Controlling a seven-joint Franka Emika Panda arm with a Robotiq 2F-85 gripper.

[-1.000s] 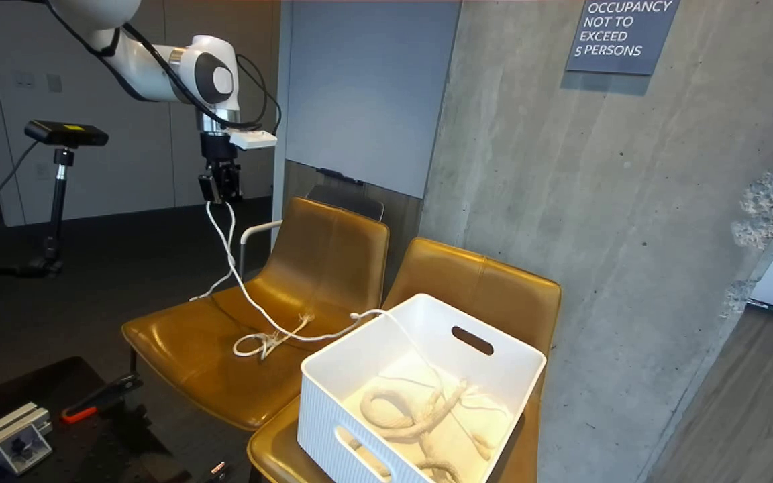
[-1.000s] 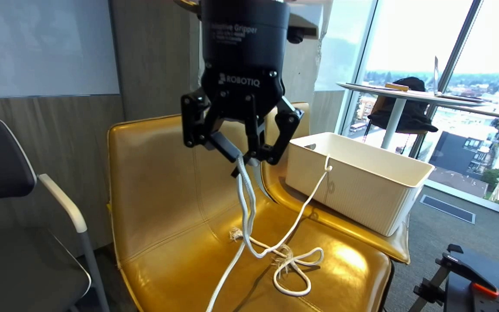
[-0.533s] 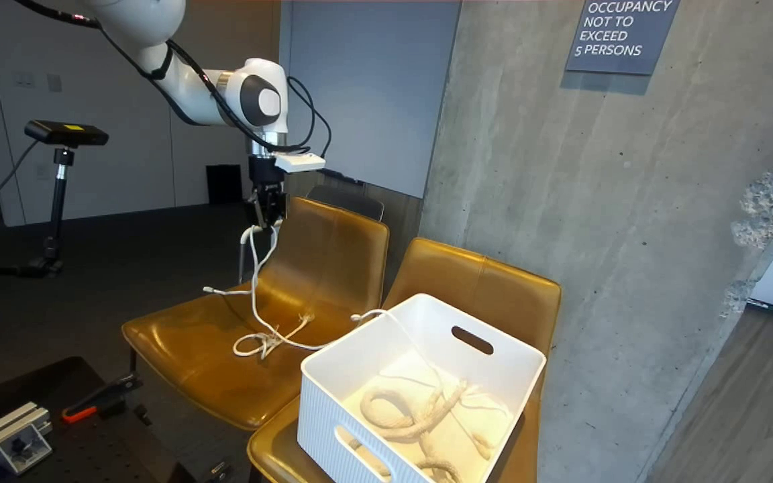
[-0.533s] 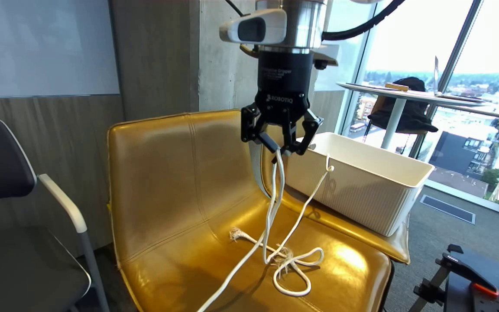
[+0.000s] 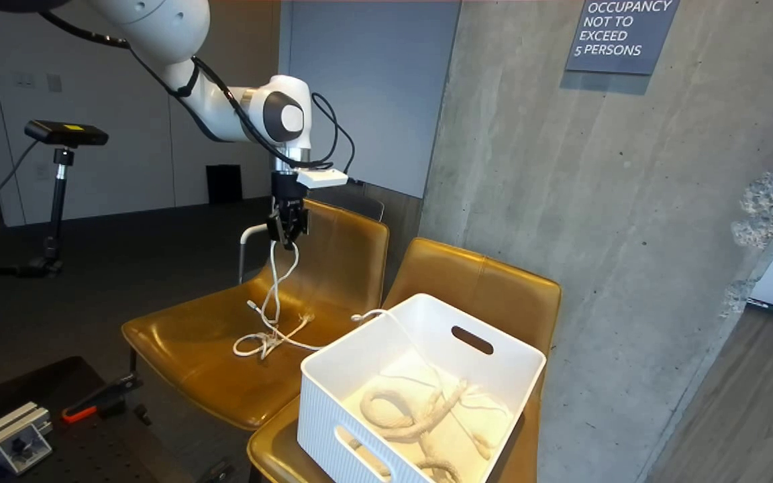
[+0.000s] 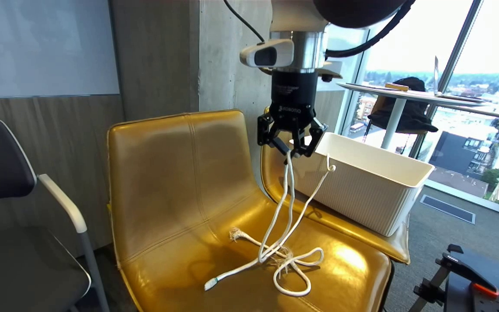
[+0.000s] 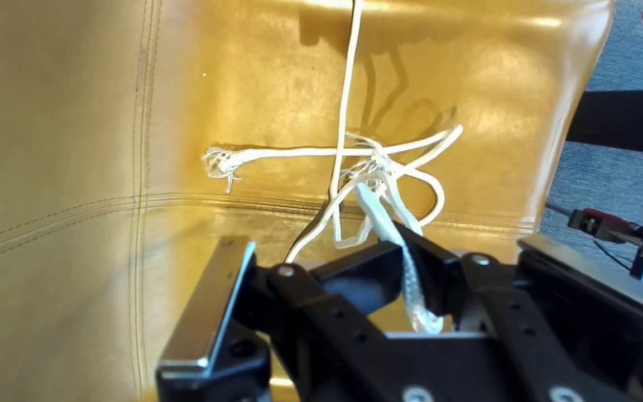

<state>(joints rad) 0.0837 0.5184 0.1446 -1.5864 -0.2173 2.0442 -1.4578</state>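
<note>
The gripper [image 6: 292,154] is closed on the white rope [image 6: 261,258], which hangs over the leather chair [image 6: 167,182] and runs to the ribbed bin [image 6: 362,197]; a sideways pull could snag it on the frayed cord [image 7: 293,152].

Cord [image 7: 381,218] from hand [image 6: 293,153] over one chair [image 6: 167,173], into the bin [image 6: 362,199] on the neighbouring chair [image 5: 480,272].

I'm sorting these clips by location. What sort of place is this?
Most likely a small office meeting room, seemingly on an upper floor: a sign limits occupancy to five persons, there is what looks like a whiteboard, and a large window gives a view from high up.
</note>
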